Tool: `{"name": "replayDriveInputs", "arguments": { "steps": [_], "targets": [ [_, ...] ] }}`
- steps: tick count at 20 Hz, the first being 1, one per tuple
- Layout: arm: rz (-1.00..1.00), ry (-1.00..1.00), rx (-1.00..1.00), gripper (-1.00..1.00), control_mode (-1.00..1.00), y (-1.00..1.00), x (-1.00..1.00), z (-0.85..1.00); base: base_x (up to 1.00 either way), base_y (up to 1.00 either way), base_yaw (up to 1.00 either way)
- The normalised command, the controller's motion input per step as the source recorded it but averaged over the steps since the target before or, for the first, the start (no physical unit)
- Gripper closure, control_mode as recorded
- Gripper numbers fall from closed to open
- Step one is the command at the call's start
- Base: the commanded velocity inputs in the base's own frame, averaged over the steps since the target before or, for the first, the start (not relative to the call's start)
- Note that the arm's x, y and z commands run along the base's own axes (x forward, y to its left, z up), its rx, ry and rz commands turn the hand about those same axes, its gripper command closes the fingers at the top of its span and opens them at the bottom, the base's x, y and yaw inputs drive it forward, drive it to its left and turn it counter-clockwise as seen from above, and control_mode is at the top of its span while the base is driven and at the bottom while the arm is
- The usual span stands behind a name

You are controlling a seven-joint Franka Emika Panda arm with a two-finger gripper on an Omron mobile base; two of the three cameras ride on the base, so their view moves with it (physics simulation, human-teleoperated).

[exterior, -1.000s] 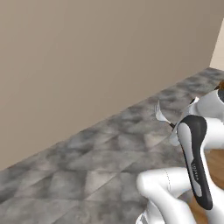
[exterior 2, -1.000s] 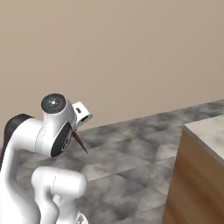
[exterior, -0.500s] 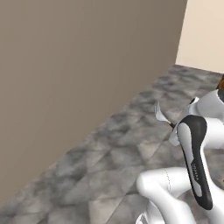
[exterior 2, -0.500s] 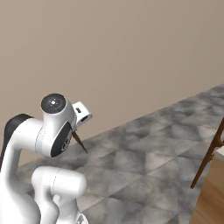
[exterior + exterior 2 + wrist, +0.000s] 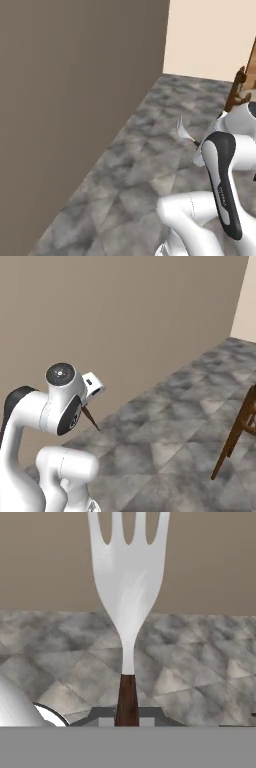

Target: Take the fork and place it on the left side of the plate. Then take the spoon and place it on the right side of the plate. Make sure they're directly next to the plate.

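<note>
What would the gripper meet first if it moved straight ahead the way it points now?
Probably the beige wall. The gripper, shut on the fork, aims over grey floor toward it; nothing nearer shows, though depth is unclear.

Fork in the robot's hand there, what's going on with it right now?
The robot arm is carrying the fork. Its claw is shut on the brown handle, and the white tines point away from the hand toward a tan wall. Around it is grey stone floor, with a wooden chair leg off to the right. The fork is held in the air, not yet set down anywhere.
</note>
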Motion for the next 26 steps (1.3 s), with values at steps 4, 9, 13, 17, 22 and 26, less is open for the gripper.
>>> {"name": "replayDriveInputs", "arguments": {
  "steps": [4,9,13,17,22,26],
  "targets": [
    [0.0,0.0,0.0,1.0,1.0,0.0,0.0,0.0,0.94,0.29,-0.42],
    [0.0,0.0,0.0,1.0,1.0,0.0,0.0,0.0,0.95,0.29,-0.42],
    [0.0,0.0,0.0,1.0,1.0,0.0,0.0,0.0,0.95,0.3,-0.42],
    [0.0,0.0,0.0,1.0,1.0,0.0,0.0,0.0,0.94,0.31,-0.43],
    [0.0,0.0,0.0,1.0,1.0,0.0,0.0,0.0,0.9,0.39,-0.44],
    [0.0,0.0,0.0,1.0,1.0,0.0,0.0,0.0,0.82,0.48,-0.45]
  ]
}}
